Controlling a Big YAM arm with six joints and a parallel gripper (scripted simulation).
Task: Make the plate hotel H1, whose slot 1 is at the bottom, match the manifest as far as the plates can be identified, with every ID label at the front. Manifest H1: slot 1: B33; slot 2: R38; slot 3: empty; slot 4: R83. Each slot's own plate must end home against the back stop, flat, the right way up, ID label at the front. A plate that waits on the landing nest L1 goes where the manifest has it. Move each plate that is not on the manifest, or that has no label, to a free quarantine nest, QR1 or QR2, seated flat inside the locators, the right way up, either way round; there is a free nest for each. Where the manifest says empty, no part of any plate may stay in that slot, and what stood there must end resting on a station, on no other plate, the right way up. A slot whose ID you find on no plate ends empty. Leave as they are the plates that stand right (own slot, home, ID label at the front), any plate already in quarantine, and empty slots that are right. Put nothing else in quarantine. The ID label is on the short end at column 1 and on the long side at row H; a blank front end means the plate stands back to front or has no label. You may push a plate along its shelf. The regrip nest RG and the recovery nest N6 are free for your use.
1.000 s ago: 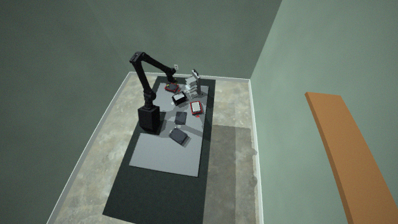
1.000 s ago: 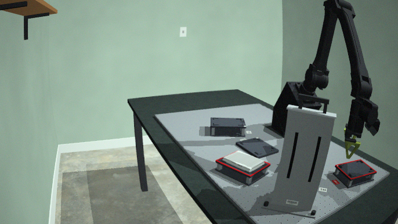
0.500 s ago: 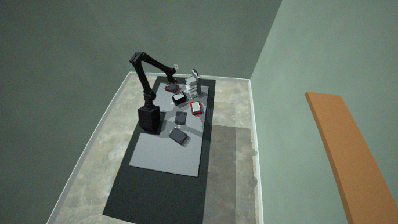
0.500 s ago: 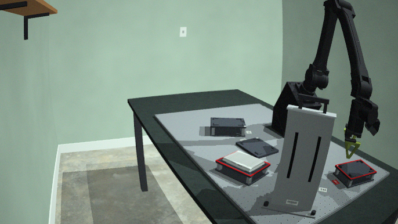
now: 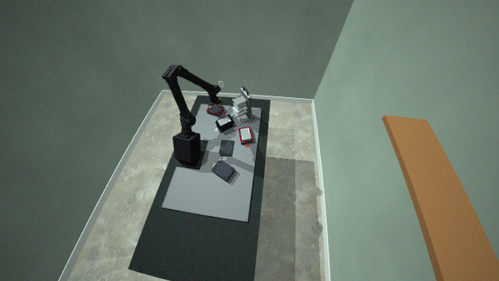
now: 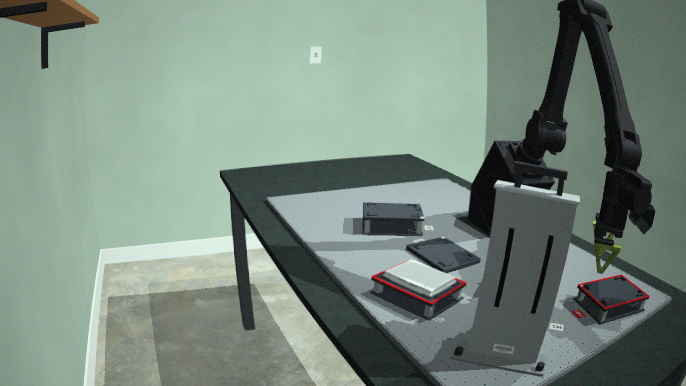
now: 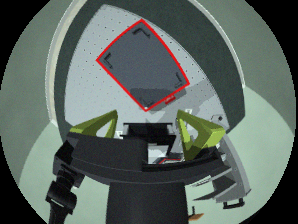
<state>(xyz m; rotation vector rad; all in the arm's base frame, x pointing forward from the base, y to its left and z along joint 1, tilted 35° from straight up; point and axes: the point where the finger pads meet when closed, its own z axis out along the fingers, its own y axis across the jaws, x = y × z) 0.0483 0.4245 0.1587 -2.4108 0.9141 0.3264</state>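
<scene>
One gripper [image 6: 605, 260] hangs fully released and holds nothing, its yellow-green fingers pointing down above a red-rimmed nest [image 6: 612, 295] near the table's [image 6: 310, 172] far right end. That nest carries no plate; its dark top shows corner locators, and in the wrist view its long axis runs from upper left to lower right. A second red-rimmed nest [image 6: 417, 295] holds a white plate [image 6: 421, 276], seated flat, its long axis along the nest's. The hotel [image 6: 525, 265] stands between the two red nests, seen from behind in the exterior view as a grey panel with two vertical black slots; white plates [image 5: 238, 105] show in its shelves from the top view, but slots and labels cannot be told apart. A black-edged nest [image 5: 224, 124] beside the hotel bears a white plate [image 5: 225, 121]. Two dark nests [image 6: 392, 216] [image 6: 442, 253] lie bare nearer the arm's base [image 5: 187, 147]. A small barcode tag [image 6: 503, 348] sits low on the hotel's back; small tags [image 6: 556, 326] and a red marker [image 6: 578, 313] lie by the near nest. No writing can be read.
</scene>
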